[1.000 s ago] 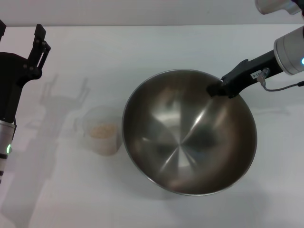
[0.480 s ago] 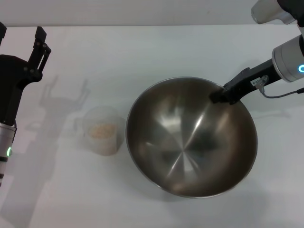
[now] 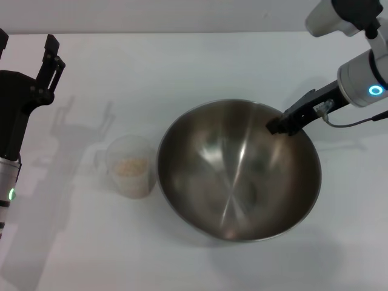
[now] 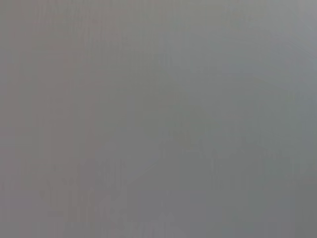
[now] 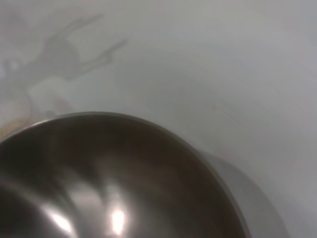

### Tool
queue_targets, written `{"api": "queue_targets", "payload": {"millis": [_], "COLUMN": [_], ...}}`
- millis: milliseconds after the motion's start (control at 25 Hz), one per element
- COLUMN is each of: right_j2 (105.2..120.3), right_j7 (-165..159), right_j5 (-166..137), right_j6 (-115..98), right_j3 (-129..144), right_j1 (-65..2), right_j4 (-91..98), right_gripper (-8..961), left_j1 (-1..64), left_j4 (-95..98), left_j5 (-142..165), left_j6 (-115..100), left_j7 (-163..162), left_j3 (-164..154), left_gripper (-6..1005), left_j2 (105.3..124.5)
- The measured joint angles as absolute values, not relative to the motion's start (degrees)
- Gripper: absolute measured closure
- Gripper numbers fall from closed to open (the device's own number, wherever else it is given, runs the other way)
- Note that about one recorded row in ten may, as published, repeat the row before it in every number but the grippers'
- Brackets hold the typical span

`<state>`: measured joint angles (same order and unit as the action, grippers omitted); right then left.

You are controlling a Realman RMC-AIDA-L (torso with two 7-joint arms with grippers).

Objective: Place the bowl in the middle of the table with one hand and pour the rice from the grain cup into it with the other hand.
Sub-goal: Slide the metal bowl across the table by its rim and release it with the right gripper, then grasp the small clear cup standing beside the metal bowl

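My right hand (image 3: 280, 126), coming in from the upper right of the frame, pinches the far rim of the big shiny bowl (image 3: 237, 173) in the middle of the table (image 3: 182, 66). The bowl looks level. The little grain cup (image 3: 130, 166) with rice (image 3: 131, 165) stands just left of the bowl, and my left hand (image 3: 27, 45) waits at the upper left with its 2 fingers spread apart, holding nothing.

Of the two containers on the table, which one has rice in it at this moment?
The grain cup, the small frosted plastic one beside the bowl; a pale layer of rice lies in it. The big steel bowl, gripped at its rim by the right gripper, is empty.
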<state>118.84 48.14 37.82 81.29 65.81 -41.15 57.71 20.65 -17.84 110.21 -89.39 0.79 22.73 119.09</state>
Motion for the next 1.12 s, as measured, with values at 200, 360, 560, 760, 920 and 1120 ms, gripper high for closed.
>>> {"api": "queue_targets", "payload": {"millis": [200, 360, 560, 760, 920, 1120], "right_j2": [118.86, 118.83, 118.93, 119.02, 119.12, 119.17], "right_j7": [47.95, 48.01, 48.23, 48.75, 50.84, 53.4], "right_j5": [38.1, 38.31, 39.57, 41.49, 43.45, 41.61], "right_j6": [81.53, 81.78, 81.83, 80.84, 73.95, 55.46], "right_j3": [66.19, 66.22, 66.29, 66.51, 69.12, 78.28], "right_j1": [-41.38, -41.12, -40.13, -38.96, -36.1, -29.59], "right_j4": [58.18, 60.02, 64.44, 69.59, 75.08, 82.51], "right_gripper": [934, 893, 804, 673, 518, 486], "left_j1": [20.63, 20.5, 20.25, 19.94, 19.82, 19.77], "left_j4": [-17.84, -17.84, -17.84, -17.84, -17.84, -17.84], "left_j5": [110.21, 110.21, 110.21, 110.21, 110.21, 110.21], "left_j6": [-89.38, -89.38, -89.41, -89.73, -89.88, -90.43], "left_j7": [0.79, 0.79, 0.78, 0.79, 0.78, 0.79], "left_j3": [22.75, 22.76, 22.77, 22.79, 22.84, 22.85], "left_gripper": [232, 233, 234, 235, 236, 238], "left_j2": [119.09, 119.09, 119.09, 119.09, 119.09, 119.09]}}
